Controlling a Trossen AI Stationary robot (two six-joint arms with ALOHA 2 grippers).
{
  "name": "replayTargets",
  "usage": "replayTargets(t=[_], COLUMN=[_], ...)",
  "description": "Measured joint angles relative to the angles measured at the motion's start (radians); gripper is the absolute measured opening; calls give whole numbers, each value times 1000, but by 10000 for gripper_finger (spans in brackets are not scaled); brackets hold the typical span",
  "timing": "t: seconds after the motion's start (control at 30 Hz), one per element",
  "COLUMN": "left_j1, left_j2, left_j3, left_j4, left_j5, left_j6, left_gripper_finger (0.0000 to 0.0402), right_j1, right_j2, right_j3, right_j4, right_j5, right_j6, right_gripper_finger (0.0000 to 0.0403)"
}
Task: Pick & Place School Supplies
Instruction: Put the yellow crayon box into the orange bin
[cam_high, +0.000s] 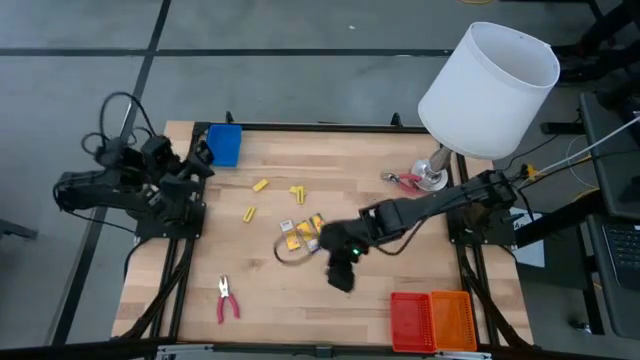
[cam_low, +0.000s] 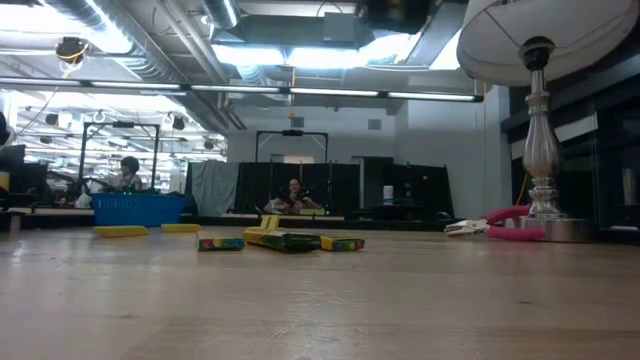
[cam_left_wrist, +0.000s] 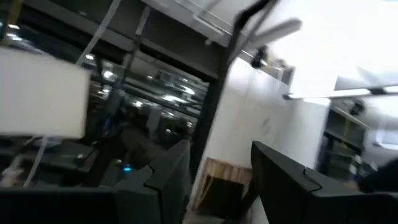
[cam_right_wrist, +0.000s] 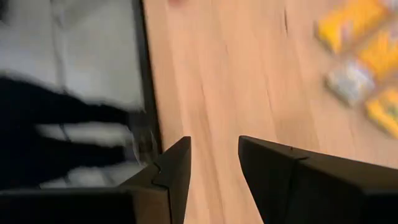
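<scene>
Yellow-orange packets are lying clustered mid-surface, red-handled pliers nearby, while the right pincer is hovering beside them, fingers apart and empty.

The right pincer hangs over the middle of the surface. The packets lie just behind it to its left, small pieces farther behind. One pair of pliers lies well off to its left, two trays close on its right, and the lamp with other pliers behind it.
</scene>
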Motion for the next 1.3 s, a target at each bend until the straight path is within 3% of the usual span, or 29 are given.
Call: replayTargets(t=[0.13, 0.37, 0.5, 0.63, 0.7, 0.87, 1.03, 1.17, 1.23, 1.3], left_j1=[-31, -109, -162, -228, -272, -344, -392, -395, -386, -372], left_j2=[100, 277, 357, 439, 446, 444, 445, 447, 448, 465], left_j3=[202, 489, 521, 449, 365, 126, -83, -211, -243, -238], left_j4=[-233, -853, -1147, -1341, -1304, -1036, -661, -340, -256, -288], left_j5=[-21, -246, -283, -237, -200, -167, -273, -356, -372, -369], left_j6=[118, 247, 154, 25, -27, -176, -343, -431, -442, -399], left_gripper_finger=[169, 168, 168, 168, 168, 168, 169, 169, 169, 169], right_j1=[64, 162, 204, 225, 229, 230, 230, 230, 228, 217], right_j2=[3, 5, 5, 5, 5, 5, 5, 13, 22, 36], right_j3=[0, 0, 0, 0, 0, 0, -1, -1, -9, -20], right_j4=[-92, -91, -91, -91, -87, -28, -6, -7, -11, -8], right_j5=[2, 84, 156, 249, 308, 421, 562, 657, 677, 658], right_j6=[-37, -26, 64, 172, 227, 313, 433, 414, 375, 366], right_gripper_finger=[139, 139, 139, 139, 139, 139, 139, 139, 139, 139])
